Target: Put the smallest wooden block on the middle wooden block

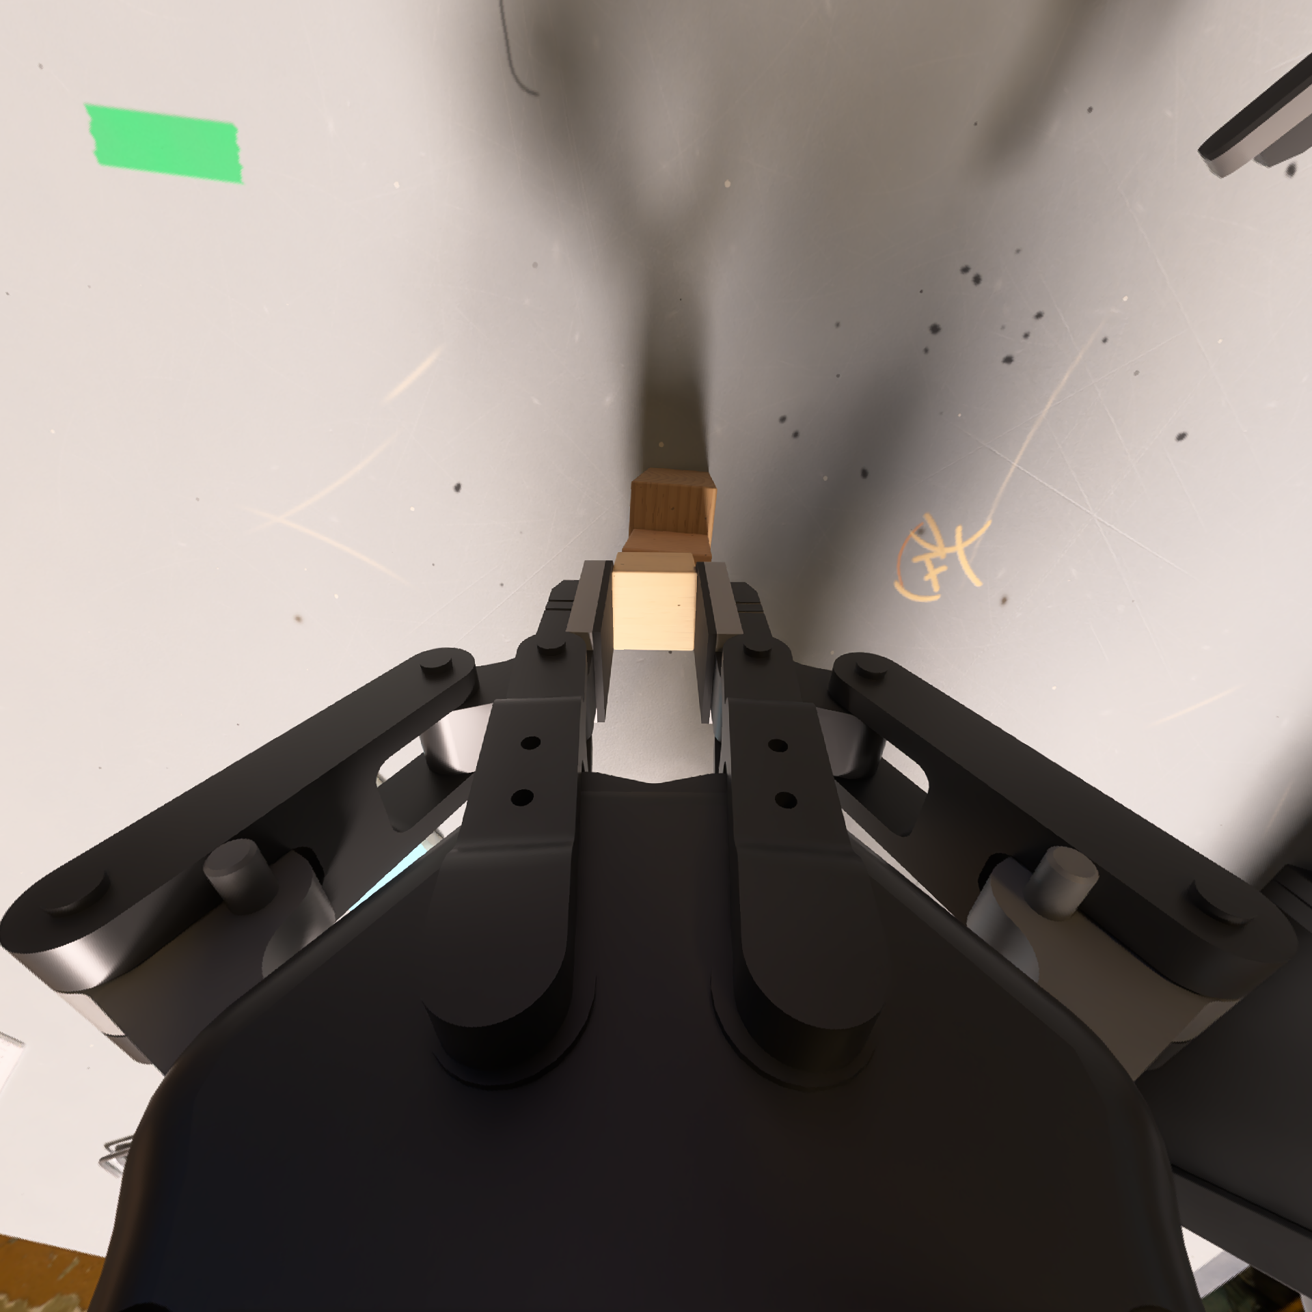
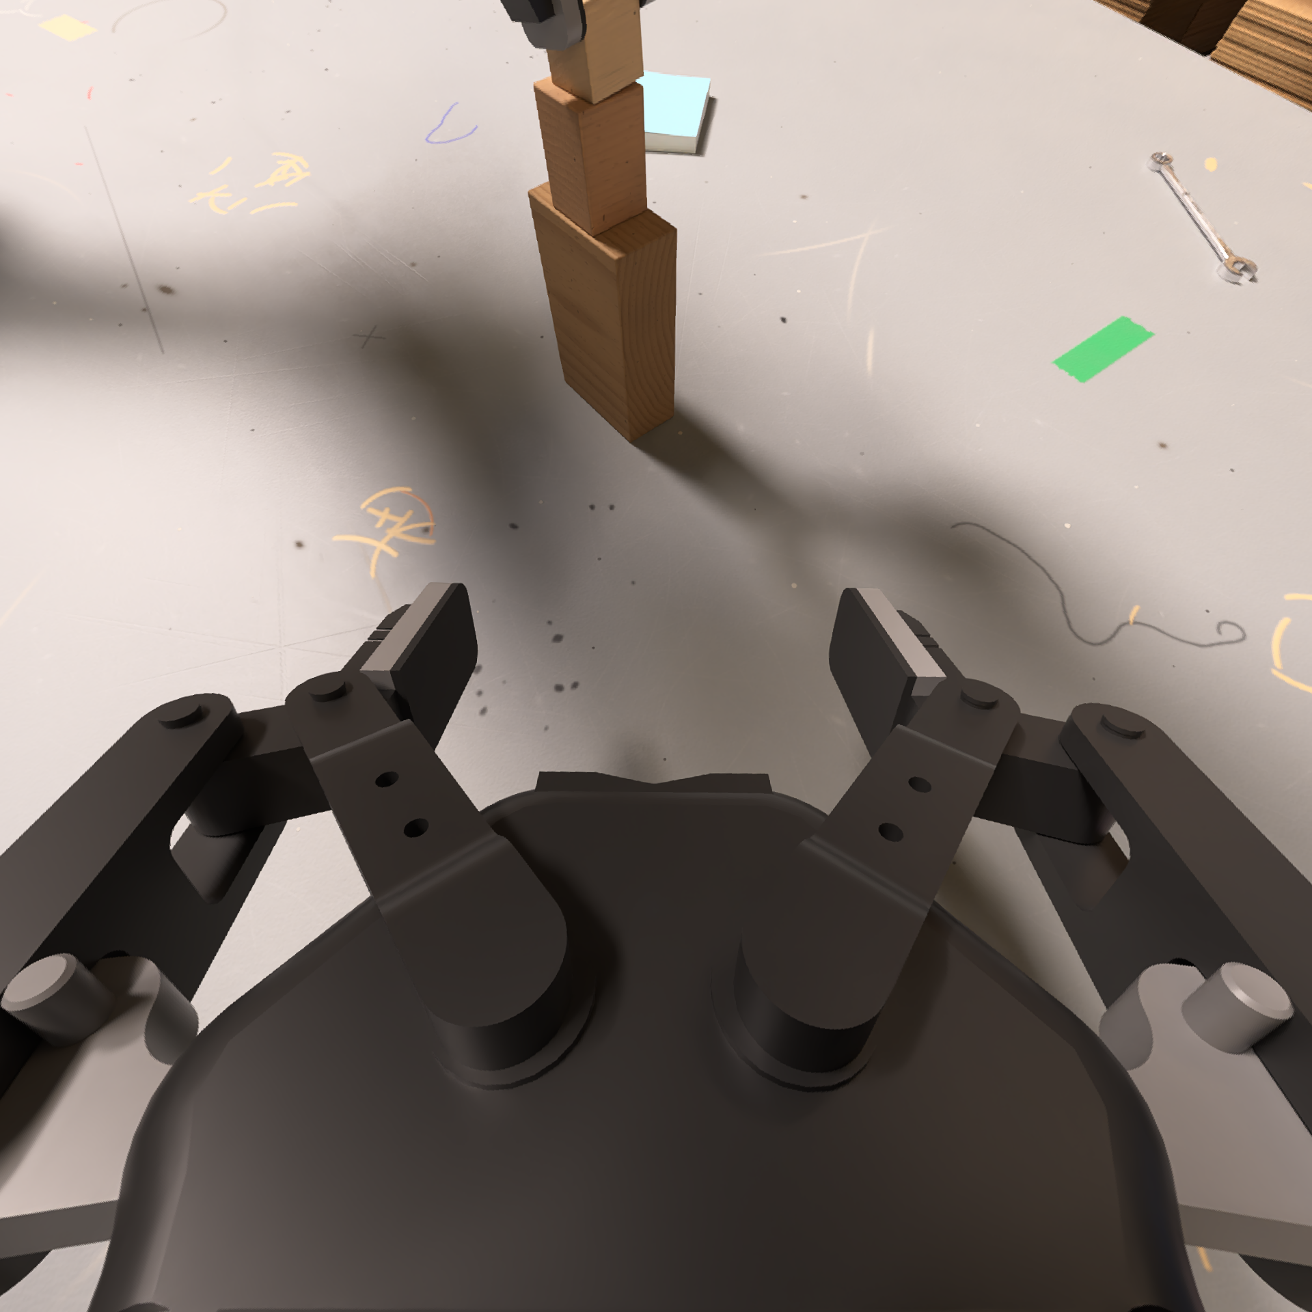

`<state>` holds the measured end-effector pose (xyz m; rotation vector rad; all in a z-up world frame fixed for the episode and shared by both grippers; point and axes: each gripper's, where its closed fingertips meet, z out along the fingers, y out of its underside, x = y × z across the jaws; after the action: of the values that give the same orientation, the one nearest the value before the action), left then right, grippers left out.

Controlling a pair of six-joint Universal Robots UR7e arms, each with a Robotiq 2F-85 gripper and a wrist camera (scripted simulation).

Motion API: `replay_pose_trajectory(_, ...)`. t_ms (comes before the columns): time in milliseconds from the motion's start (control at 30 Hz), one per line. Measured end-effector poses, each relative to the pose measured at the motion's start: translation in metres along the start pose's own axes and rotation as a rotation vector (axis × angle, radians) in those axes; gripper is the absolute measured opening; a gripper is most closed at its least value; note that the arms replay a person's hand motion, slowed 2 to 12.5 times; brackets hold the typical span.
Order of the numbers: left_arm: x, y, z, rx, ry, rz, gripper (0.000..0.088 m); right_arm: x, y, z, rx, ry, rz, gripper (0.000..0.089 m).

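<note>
In the right wrist view three wooden blocks stand stacked: the largest block (image 2: 610, 319) upright on the table, the middle block (image 2: 593, 160) on it, and the smallest block (image 2: 596, 50) on top, touching the middle block. The left gripper's fingers (image 2: 547, 21) grip the smallest block at the frame's top edge. In the left wrist view my left gripper (image 1: 653, 603) is shut on the pale smallest block (image 1: 653, 603), looking down; the middle block (image 1: 664, 541) and largest block (image 1: 671, 505) show just beyond it. My right gripper (image 2: 653, 639) is open and empty, low over the table, short of the stack.
A light blue pad (image 2: 674, 113) lies behind the stack. A wrench (image 2: 1200, 216) lies at the right, a green tape strip (image 2: 1104, 348) nearer, also in the left wrist view (image 1: 167, 145). A thin dark wire (image 2: 1079, 603) lies right of my right gripper. The table edge (image 2: 1207, 42) is far right.
</note>
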<state>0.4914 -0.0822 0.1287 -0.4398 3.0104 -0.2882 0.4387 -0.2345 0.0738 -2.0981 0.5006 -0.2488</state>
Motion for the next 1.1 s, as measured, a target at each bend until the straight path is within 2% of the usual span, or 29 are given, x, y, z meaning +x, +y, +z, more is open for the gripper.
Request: replay_pose_trajectory(1100, -0.0001, -0.0007, 0.0017, -0.005, 0.012, 0.004, 0.0205, -0.0011, 0.0013, 0.0006, -0.005, -0.006, 0.002, 0.0854)
